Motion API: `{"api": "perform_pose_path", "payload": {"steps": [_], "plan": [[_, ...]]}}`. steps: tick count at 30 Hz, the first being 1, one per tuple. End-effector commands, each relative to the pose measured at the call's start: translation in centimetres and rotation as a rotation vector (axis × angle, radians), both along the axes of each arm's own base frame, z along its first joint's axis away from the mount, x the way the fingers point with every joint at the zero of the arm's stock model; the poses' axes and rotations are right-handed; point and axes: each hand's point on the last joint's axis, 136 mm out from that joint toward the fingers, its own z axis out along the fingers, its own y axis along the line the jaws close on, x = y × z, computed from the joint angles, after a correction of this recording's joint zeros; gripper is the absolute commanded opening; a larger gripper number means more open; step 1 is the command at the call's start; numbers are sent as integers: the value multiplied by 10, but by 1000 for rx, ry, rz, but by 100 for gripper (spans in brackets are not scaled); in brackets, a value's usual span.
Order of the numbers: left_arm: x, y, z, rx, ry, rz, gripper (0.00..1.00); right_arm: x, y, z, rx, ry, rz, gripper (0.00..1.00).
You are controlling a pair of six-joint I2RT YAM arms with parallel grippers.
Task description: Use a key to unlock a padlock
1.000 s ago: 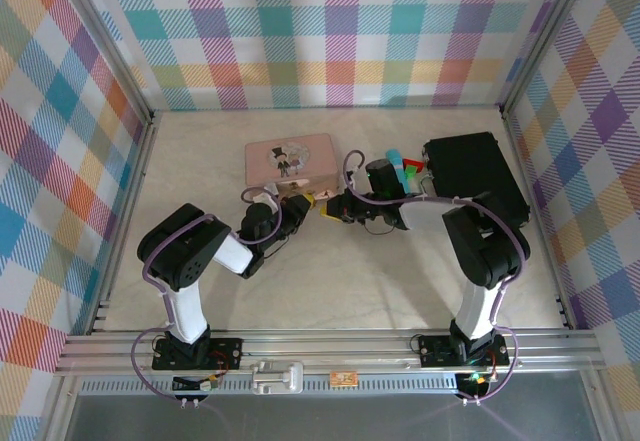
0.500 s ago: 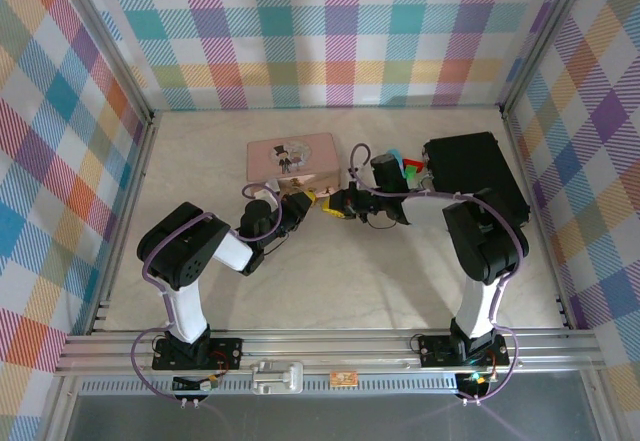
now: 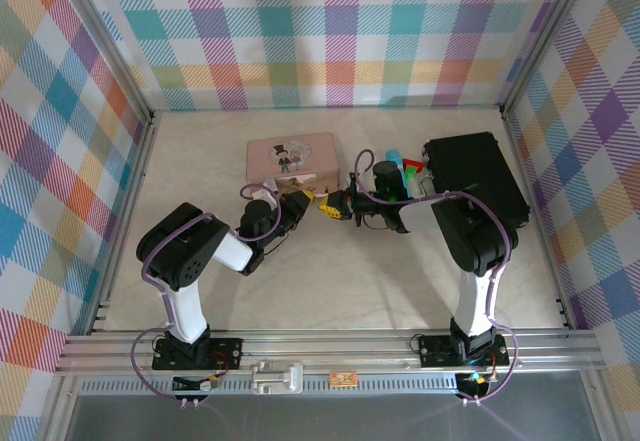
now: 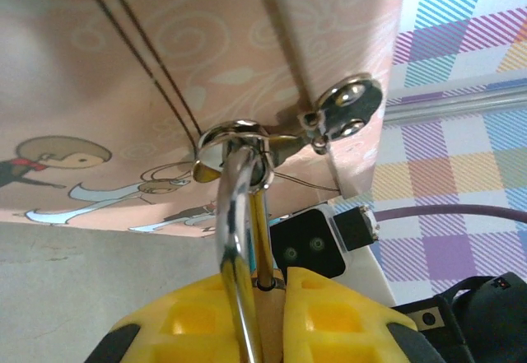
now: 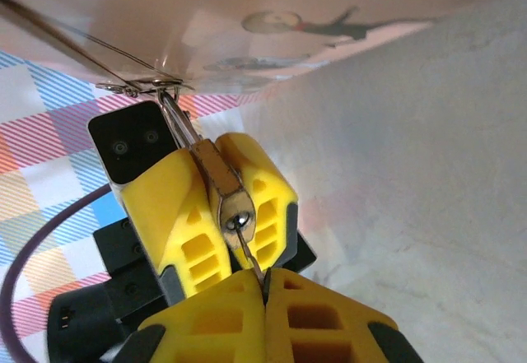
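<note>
The left fingers are closed narrowly on the brass body of the padlock, clamping it from both sides. The padlock sits at the front side of the pink tin, which stands on the worktop. Its silver shackle is threaded through the tin's metal hasp. The keyhole end faces right. The key spans the short gap, and its tip meets the keyhole face. The right fingers are pressed fully together on the key's other end, just beside the left fingers.
</note>
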Motion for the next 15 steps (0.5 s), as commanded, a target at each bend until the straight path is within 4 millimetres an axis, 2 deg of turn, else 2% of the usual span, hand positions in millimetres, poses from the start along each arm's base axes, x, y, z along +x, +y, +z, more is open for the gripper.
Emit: {"api": "perform_pose_path", "payload": {"steps": [1,5,9,15], "plan": [[-36,-45,51,-120,-101,-208,0,16,10,28,-71,-264,-32,0],[-39,-47,56,-142,-92,-209,0,19,8,32,-173,-412,-7,0],[-43,-46,60,-157,-87,-208,0,22,8,31,-200,-499,20,0],[-49,-42,63,-146,-102,-214,0,27,7,25,-183,-441,48,0]]}}
